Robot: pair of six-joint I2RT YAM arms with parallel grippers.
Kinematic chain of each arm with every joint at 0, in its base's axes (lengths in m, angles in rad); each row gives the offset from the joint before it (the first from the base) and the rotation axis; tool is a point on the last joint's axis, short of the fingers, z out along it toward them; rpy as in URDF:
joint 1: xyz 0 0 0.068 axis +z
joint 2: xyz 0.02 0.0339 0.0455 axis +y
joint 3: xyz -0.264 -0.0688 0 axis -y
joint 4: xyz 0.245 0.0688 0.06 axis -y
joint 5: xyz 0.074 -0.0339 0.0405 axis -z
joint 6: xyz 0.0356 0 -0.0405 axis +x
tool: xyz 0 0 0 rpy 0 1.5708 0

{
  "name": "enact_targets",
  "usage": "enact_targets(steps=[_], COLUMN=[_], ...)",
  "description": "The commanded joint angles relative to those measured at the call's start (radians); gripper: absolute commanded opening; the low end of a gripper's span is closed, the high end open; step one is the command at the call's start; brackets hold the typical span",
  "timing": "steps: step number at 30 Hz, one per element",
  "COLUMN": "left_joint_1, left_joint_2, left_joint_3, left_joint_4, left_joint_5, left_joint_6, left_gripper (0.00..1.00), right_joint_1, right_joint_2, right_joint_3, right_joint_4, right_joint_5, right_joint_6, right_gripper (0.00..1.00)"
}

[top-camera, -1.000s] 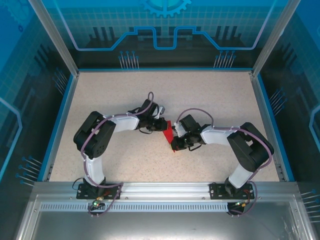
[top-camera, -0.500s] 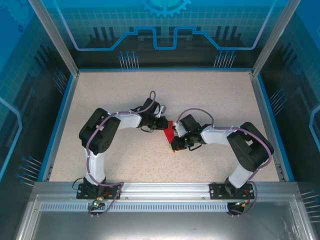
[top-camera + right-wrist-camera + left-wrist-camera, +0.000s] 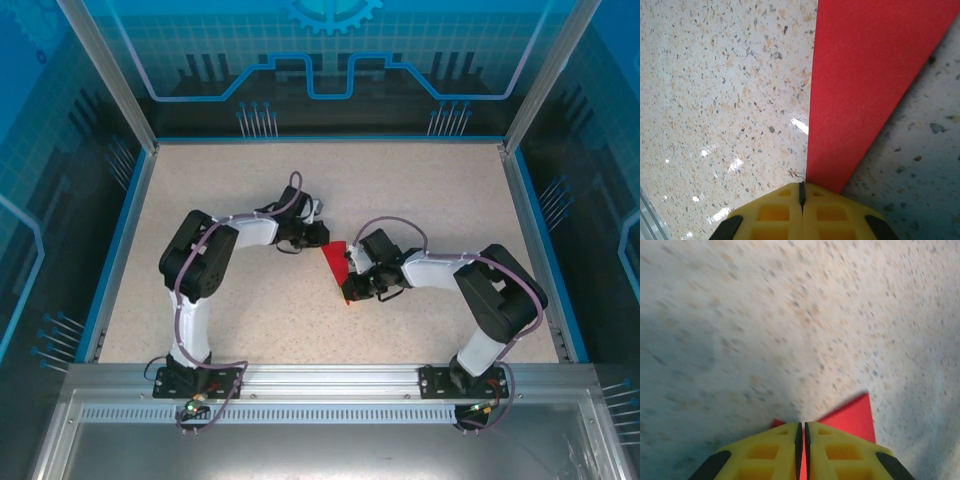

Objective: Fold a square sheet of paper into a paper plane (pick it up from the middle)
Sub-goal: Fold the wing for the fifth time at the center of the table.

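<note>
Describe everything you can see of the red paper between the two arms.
The red paper is thin, matte and bright red, shaped as a narrow triangle that tapers toward the near side. Its edges look straight and crisp. It sits mid-table between the arms. The left claw is partly open by its far end and the right claw pinches its near tip, shut on it. A shadow beside it on the speckled table suggests it is lifted slightly.
</note>
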Motion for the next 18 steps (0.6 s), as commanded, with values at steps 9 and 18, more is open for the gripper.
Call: enact_targets(steps=[9,18], left_joint_1=[0.075,0.018], left_joint_2=[-0.018,-0.243], left_joint_3=[0.095,-0.063], left_joint_4=[-0.074,0.032], left_joint_5=[-0.142,-0.019], left_joint_6=[0.028,-0.095], left_gripper=[0.14,0.15], right_joint_1=[0.001,0.001], right_joint_2=[0.037,0.029], right_joint_3=[-0.061,-0.038], right_joint_4=[-0.206,-0.202], right_joint_5=[0.069,0.081], right_joint_6=[0.008,0.005], right_gripper=[0.03,0.03])
